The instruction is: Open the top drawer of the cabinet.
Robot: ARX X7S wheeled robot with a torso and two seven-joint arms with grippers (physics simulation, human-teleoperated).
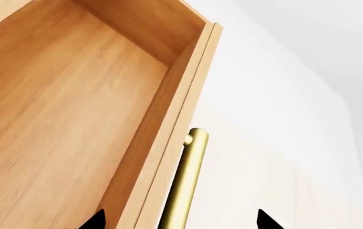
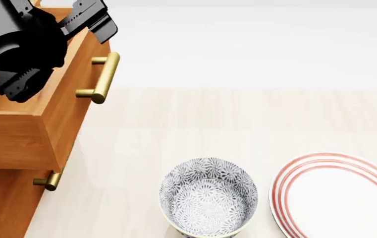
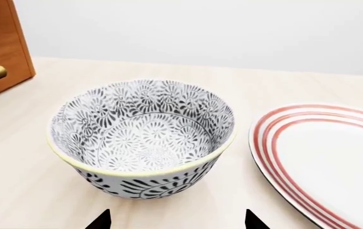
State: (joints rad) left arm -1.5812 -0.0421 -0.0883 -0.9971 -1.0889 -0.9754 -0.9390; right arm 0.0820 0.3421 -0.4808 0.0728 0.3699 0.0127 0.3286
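The top drawer (image 2: 56,106) is pulled way out of the cabinet (image 2: 3,203), orange-brown wood, inside bare. Its brass bar handle (image 2: 103,77) sits on the flat front; a lower drawer stays shut.

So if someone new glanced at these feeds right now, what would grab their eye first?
Probably the top drawer, pulled well out of the cabinet at the head view's left, its brass handle catching the light and the black left arm above it. Next, the patterned bowl in front, beside a red-ringed plate on the pale surface.
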